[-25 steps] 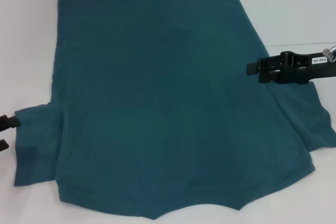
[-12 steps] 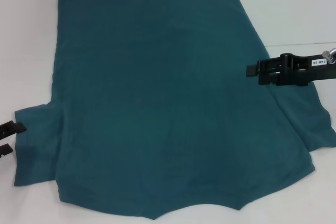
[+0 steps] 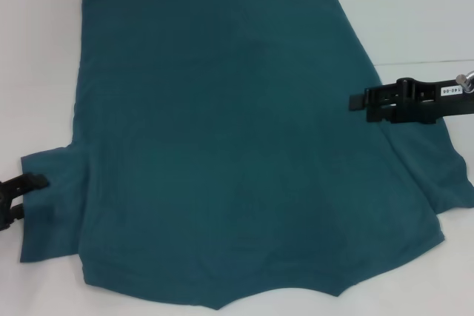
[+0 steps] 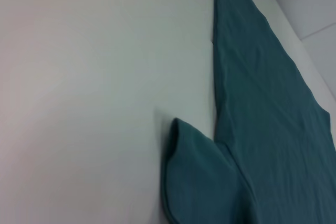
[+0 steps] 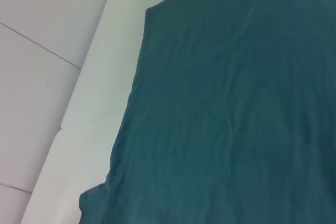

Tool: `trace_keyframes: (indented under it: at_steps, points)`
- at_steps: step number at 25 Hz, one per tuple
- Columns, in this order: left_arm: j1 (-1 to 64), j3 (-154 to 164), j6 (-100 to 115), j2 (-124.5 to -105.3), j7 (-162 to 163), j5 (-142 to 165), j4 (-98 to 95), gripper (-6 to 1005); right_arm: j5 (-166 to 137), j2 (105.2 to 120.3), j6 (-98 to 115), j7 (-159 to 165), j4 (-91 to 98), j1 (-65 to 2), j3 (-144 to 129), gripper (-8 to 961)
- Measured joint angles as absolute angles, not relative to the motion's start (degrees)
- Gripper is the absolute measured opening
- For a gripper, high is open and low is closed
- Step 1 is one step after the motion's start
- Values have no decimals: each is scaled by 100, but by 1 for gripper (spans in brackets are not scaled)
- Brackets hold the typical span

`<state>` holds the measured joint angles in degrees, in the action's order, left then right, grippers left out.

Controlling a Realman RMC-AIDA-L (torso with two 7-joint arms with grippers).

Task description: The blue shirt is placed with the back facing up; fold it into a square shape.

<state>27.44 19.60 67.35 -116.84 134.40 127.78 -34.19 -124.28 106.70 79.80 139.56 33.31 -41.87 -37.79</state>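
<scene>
In the head view, the blue shirt point(image 3: 237, 146) lies spread flat on the white table point(image 3: 415, 12), hem far, collar edge near. The left gripper point(image 3: 26, 194) sits at the left sleeve's outer edge, its fingers parted with the upper tip over the fabric. The right gripper point(image 3: 358, 103) hovers over the shirt's right side; whether its fingers are parted I cannot tell.

The left wrist view shows the sleeve point(image 4: 197, 177) lying on the table, its edge slightly raised.

The right wrist view shows wrinkled shirt fabric point(image 5: 236, 103) beside the table edge.

Right gripper point(image 3: 358, 99) black, white label, perhaps "140-06"; left gripper point(image 3: 29, 190) black.
</scene>
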Motion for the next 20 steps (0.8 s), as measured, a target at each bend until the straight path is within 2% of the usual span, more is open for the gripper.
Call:
trace_keyframes:
  at_steps: [7, 17, 20]
  points:
    - [2901, 2210, 6770, -11678, 13413, 12779, -3241, 817, -12428, 10670, 7981, 13950, 3331, -4157, -3777, 607]
    - [2927, 2265, 6807, -11680, 13587, 12778, -3330, 766, -12428, 10674, 7981, 13922, 3331, -4138, -3752, 607]
    - [2933, 2267, 6807, -11681, 13583, 12779, -3350, 667, -12428, 10678, 7981, 13922, 3331, -4139, -3751, 607]
